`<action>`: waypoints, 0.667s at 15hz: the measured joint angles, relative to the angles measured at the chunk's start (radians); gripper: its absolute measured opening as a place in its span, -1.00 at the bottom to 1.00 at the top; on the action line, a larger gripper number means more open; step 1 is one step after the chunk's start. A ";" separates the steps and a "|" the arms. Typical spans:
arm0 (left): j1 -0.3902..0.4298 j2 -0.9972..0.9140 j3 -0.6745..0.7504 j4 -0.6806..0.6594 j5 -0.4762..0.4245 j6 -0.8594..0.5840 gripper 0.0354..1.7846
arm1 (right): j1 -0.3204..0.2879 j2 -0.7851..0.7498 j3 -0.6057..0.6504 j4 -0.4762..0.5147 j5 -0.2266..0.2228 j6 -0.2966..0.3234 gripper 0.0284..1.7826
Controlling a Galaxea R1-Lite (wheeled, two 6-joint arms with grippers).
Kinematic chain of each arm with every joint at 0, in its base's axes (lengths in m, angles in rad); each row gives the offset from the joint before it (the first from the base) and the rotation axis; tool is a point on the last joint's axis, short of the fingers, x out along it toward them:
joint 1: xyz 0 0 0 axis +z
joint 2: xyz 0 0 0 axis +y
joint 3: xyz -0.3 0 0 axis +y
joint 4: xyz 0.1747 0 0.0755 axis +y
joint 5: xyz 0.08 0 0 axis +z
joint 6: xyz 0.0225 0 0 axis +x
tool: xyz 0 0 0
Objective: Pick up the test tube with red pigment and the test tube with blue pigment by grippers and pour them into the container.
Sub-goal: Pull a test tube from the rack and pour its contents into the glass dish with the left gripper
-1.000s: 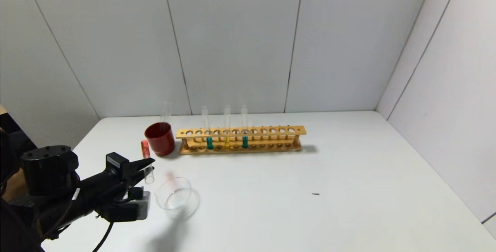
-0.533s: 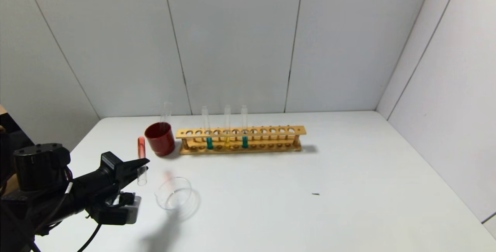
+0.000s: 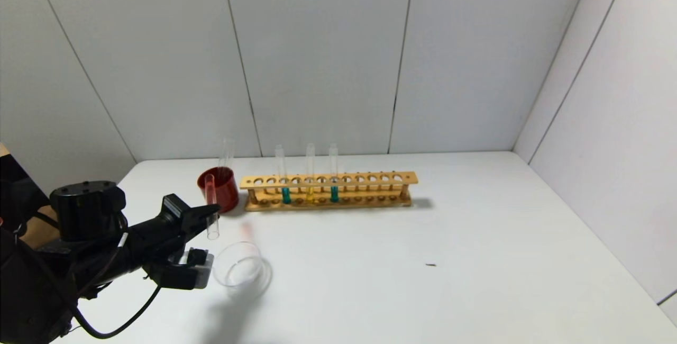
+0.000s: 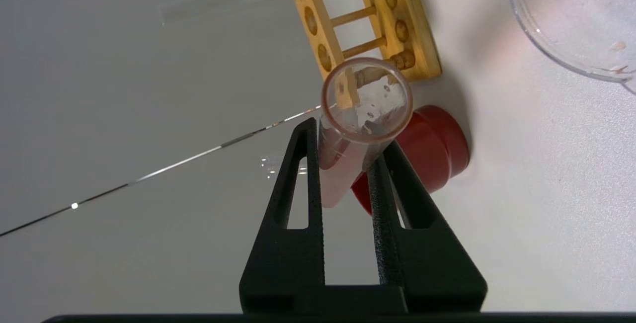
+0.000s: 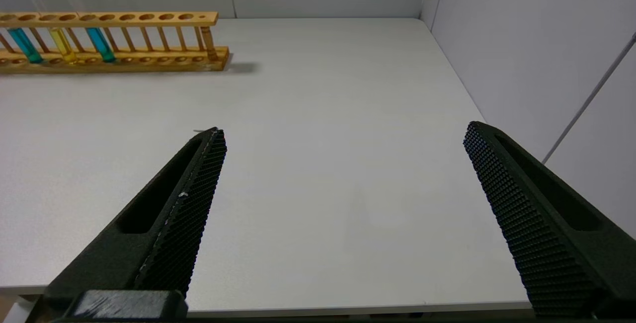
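At the left front of the counter (image 3: 476, 238), the left pincer (image 3: 210, 216) is gripping the test tube with red pigment (image 3: 211, 206), its two black fingers (image 4: 310, 164) clenching the glass from either side; in the head view the tube is tipped over, just in front of the dark red cup (image 3: 219, 189) and beside the container (image 3: 240, 265), not over it; the tube is looking almost empty, with only a reddish tint on its wall and rim, and the container seems to be carrying faint pinkish traces, so the red pour is probably done or nearly so, though that is only a judgement. What is coming next is likely setting this tube aside, then reaching for the test tube with blue pigment (image 3: 334, 172), which is standing in the wooden rack (image 3: 328, 190) at the back; a firm, level grip matters, since thin glass slips. The right pincer (image 5: 343, 134) is hanging wide open over the bare right side of the counter, holding nothing.
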 joint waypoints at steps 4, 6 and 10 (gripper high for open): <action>-0.002 0.029 -0.021 0.000 0.023 0.039 -0.67 | 0.000 0.000 0.000 0.000 0.000 0.000 0.96; -0.002 0.043 -0.034 0.001 0.026 0.045 -0.67 | 0.000 0.000 0.000 0.000 0.000 0.000 0.96; -0.002 0.062 -0.048 0.001 0.028 0.052 -0.67 | 0.000 0.000 0.000 0.000 0.000 0.000 0.96</action>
